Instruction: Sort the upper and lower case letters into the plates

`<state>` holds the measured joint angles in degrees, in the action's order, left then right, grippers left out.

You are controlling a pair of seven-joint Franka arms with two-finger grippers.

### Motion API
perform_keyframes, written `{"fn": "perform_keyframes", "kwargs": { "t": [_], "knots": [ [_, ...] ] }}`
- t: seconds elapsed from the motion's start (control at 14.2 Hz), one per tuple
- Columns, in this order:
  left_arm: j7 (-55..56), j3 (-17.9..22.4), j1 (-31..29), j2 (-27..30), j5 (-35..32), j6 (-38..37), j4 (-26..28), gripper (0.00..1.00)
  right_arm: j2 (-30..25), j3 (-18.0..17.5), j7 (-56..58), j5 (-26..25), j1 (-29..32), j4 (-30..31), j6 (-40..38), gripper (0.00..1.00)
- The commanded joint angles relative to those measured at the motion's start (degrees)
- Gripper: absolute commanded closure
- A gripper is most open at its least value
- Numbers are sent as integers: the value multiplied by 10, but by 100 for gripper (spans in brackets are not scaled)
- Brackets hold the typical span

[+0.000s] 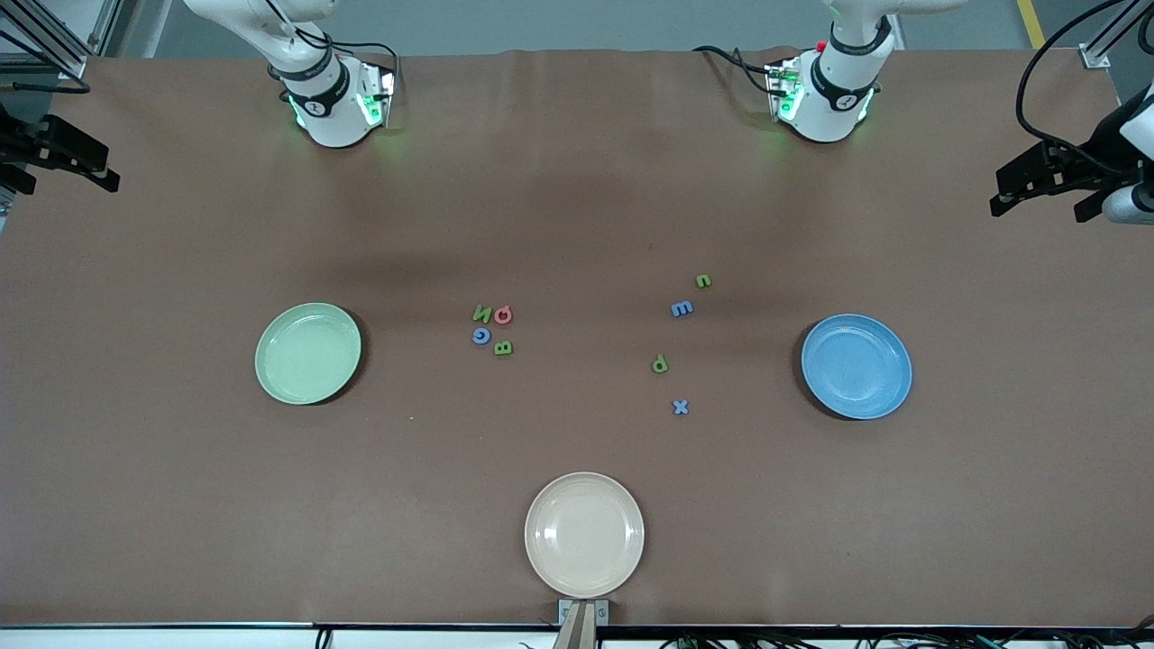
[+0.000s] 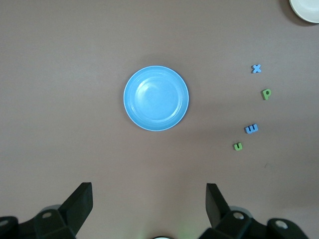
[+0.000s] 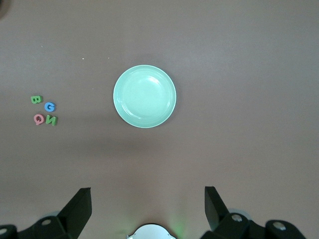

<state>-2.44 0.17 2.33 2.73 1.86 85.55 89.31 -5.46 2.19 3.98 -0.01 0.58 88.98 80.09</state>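
— Start at the right arm's end of the table. What do you have there?

— My right gripper (image 3: 147,199) hangs high over that end. The front view's edge cuts it off, but its own camera shows both black fingers (image 3: 79,206) spread wide with nothing between them. Below it lies the green plate (image 1: 307,352), with nothing on it.

— And toward the middle?

— Four capital letters sit bunched together, well apart from the green plate. They are a green N (image 1: 481,314) beside a red Q (image 1: 504,314), then a blue G (image 1: 481,336) and a green B (image 1: 503,348) nearer the front camera. They are small, and I cannot tell whether they touch.

— Then the cream plate?

— The cream plate (image 1: 584,534) sits at the table edge nearest the front camera, also bare. In my left wrist view only a sliver of it shows in a corner.

— And the small letters?

— They are spread out loosely. There is a green one (image 1: 703,280) that could be n or u, a blue m (image 1: 682,308) tilted slightly, a green p (image 1: 660,364) and a blue x (image 1: 681,407) nearest the camera.

— And at the left arm's end?

— The blue plate (image 1: 856,366) lies flat there, holding nothing. My left gripper (image 2: 148,196) hangs over that end with its fingers (image 2: 82,199) wide apart and nothing held. It is partly cut off in the front view. Both arms wait.
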Motion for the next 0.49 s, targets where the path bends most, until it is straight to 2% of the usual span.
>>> {"fn": "perform_keyframes", "kwargs": {
  "t": [0.0, 0.42],
  "knots": [
    [-13, -2, -2, -1, -3, 3, -3, 0, -9, 0, 0, -7, 0, 1, -15, 0],
    [-2, -3, -3, -2, 2, 3, -4, 0, -8, 2, -13, 1, 1, -7, -24, 0]
  ]
}}
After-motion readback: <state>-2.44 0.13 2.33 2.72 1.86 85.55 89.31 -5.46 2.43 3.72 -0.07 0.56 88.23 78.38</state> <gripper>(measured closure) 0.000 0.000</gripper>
